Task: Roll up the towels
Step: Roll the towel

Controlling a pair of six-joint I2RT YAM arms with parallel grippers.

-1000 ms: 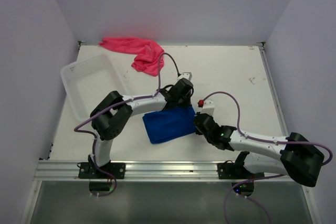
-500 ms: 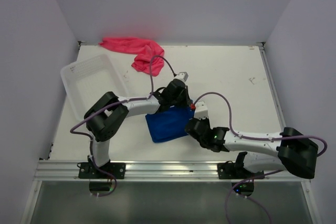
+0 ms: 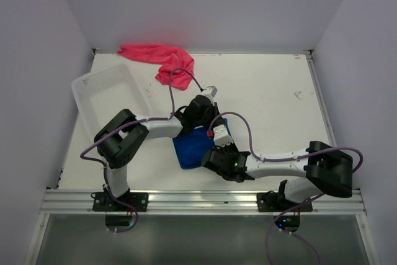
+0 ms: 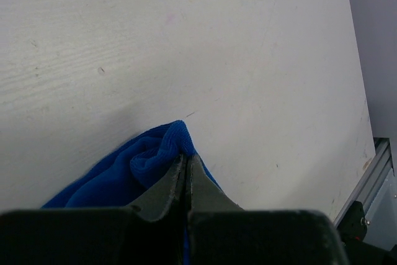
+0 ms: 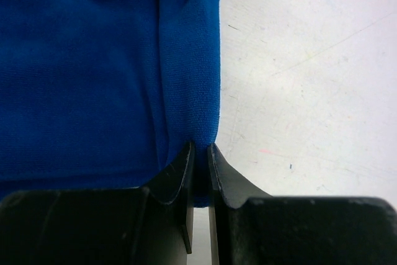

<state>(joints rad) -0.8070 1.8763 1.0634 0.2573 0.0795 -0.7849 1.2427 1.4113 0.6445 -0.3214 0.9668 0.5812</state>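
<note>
Near the front of the table (image 3: 273, 91), both grippers pinch the blue towel (image 3: 188, 148).

Closest to the bases, the right gripper (image 5: 200, 151) has its fingers clamped on the towel's near right edge, where a folded strip runs along that side. Just beyond, the left gripper (image 4: 187, 161) is closed on a bunched corner of the same towel, lifting it into a small peak off the tabletop. Farther back on the left sits a white basket (image 3: 104, 98), tilted. At the far edge the pink towel (image 3: 162, 60) lies crumpled, close behind the left arm.
</note>
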